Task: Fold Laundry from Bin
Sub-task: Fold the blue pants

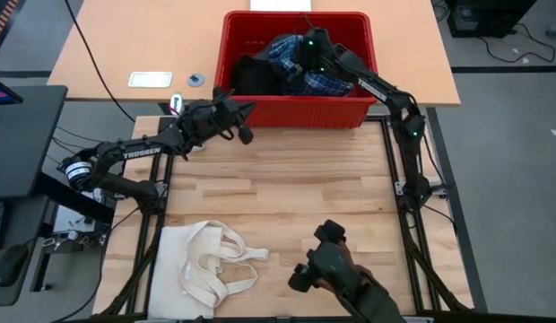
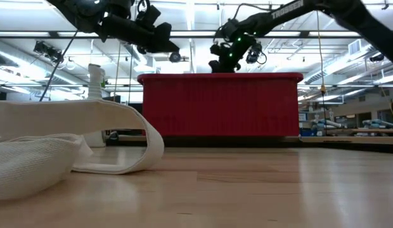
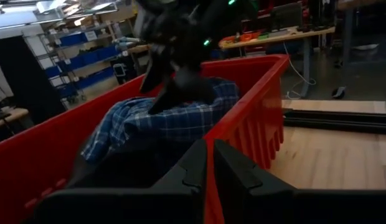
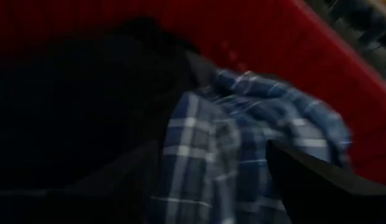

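The laundry (image 1: 300, 67) lies heaped in the red bin (image 1: 296, 112), directly beneath my right jaws (image 1: 307, 56), which hang released just above the blue plaid shirt (image 3: 174, 118). The shirt is crumpled over a black piece (image 1: 256, 76). My left jaws (image 1: 245, 135), clenched and empty, hover outside the bin's near wall, above the worktop (image 1: 287, 197).

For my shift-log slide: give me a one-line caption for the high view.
Right gripper reaches into the red bin over the plaid shirt; left gripper, shut, hovers beside the bin.

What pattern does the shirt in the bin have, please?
Blue plaid shirt, clearest in the left wrist view.
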Motion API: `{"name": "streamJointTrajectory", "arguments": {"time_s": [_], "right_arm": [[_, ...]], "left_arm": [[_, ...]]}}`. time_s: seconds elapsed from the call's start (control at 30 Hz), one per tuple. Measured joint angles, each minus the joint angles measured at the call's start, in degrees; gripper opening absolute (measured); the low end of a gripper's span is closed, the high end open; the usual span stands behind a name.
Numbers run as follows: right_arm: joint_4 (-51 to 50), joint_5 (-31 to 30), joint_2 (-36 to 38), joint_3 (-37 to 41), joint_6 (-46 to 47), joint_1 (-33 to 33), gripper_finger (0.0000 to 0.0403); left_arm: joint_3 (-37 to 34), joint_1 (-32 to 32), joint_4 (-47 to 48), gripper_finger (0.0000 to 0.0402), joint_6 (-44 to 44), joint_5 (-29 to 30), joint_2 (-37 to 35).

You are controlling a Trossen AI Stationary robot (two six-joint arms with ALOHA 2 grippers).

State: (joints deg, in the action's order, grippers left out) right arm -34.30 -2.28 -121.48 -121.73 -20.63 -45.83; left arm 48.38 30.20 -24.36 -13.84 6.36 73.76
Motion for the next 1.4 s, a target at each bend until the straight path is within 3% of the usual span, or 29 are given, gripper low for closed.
{"name": "streamJointTrajectory", "arguments": {"time_s": [0.17,0.33,0.43,0.6,0.63,0.93,1.1,1.4], "right_arm": [[-3.4,-0.7,-2.9,-1.8,-0.2,-0.1,0.0296],[-3.7,-9.1,-3.6,-1.7,-1.8,-0.1,0.0257],[-4.3,-11.8,-3.6,-1.6,-2.4,-0.4,0.0193],[-5.1,-11.7,-1.2,-1.5,-3.7,-0.4,0.0033],[-5.1,-11.5,-0.2,-1.5,-3.8,-0.1,0.0019],[-5.3,-9.3,14.2,-1.5,-2.9,5.9,0.0010],[-5.4,-8.5,22.1,-1.5,-1.0,11.3,0.0010],[-10.3,-8.2,32.1,-1.5,3.0,25.2,0.0010]], "left_arm": [[0.0,0.1,2.6,0.0034,1.0,0.1,0.0],[0.0,0.0,3.0,0.0034,1.0,0.0,0.0],[0.0,0.1,3.0,0.0034,1.0,0.1,0.0],[0.0,-0.2,2.4,0.0034,0.2,0.0,0.0],[0.0,-0.3,2.3,0.0034,-0.5,0.0,-0.3],[-0.1,-4.8,-2.1,0.0034,-9.0,0.0,-6.9],[0.0,-7.4,-5.6,0.0034,-9.3,0.0,-10.1],[0.0,-15.8,-2.6,0.0034,-6.9,0.0,-15.7]]}}
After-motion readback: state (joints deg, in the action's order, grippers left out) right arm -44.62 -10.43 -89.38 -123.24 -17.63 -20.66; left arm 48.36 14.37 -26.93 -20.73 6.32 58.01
